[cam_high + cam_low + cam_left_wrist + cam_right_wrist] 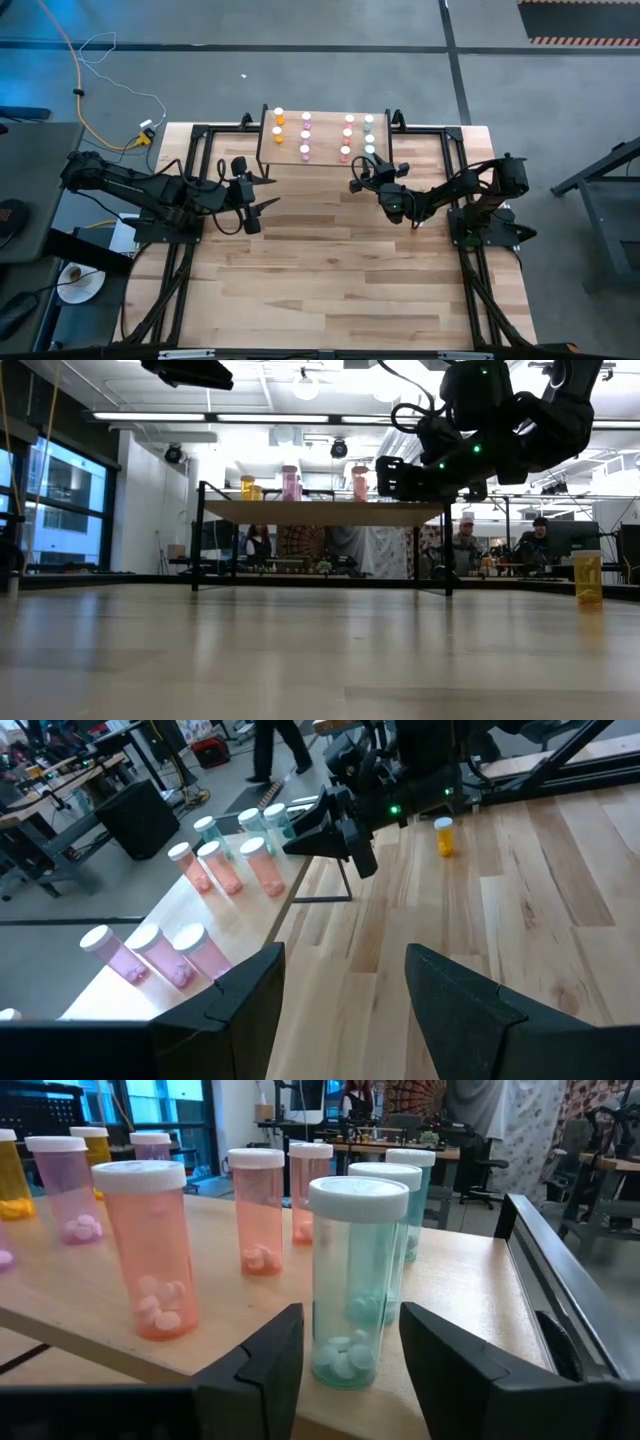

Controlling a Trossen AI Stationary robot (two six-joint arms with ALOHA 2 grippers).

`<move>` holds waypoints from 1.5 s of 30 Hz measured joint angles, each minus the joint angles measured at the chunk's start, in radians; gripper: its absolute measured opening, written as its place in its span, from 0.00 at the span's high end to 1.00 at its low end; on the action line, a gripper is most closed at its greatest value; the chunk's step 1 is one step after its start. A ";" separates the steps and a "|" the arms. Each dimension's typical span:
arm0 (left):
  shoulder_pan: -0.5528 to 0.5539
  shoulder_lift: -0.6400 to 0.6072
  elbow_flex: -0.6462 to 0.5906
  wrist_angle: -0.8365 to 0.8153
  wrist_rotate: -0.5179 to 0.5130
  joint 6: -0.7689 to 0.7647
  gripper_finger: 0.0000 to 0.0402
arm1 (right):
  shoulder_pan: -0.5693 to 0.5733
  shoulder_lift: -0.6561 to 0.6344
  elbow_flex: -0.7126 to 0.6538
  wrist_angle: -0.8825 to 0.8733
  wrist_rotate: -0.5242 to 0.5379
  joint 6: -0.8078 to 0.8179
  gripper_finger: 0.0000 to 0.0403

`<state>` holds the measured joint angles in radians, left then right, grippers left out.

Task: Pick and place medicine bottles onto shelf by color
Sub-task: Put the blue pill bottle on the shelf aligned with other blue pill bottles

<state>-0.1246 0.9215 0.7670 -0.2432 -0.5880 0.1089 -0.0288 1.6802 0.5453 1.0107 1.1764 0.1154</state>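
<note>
Right wrist view: unlabelled teal bottle (352, 1285)

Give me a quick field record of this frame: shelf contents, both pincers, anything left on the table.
shelf: light-wood platform at the table's far edge, bottles standing in colour columns
columns: orange bottles, pink bottles, red bottles, teal bottles
right pincer: open, at the shelf's front edge, the nearest teal bottle standing between its fingers
left pincer: open, holding nothing, above the table near the shelf's left end
stray orange bottle: standing on the table beside the right arm
</note>
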 joint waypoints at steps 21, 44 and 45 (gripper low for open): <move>0.000 0.000 0.000 0.000 0.000 -0.001 0.50 | 0.000 -0.001 0.000 0.002 -0.003 -0.004 0.60; 0.000 0.000 0.000 0.000 0.000 -0.003 0.50 | 0.003 -0.001 0.000 0.003 -0.003 -0.002 0.60; 0.000 0.000 0.000 0.000 0.000 -0.003 0.50 | 0.003 -0.001 0.000 0.003 -0.003 -0.003 0.60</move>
<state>-0.1249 0.9214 0.7670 -0.2428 -0.5877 0.1055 -0.0261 1.6791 0.5449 1.0138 1.1736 0.1127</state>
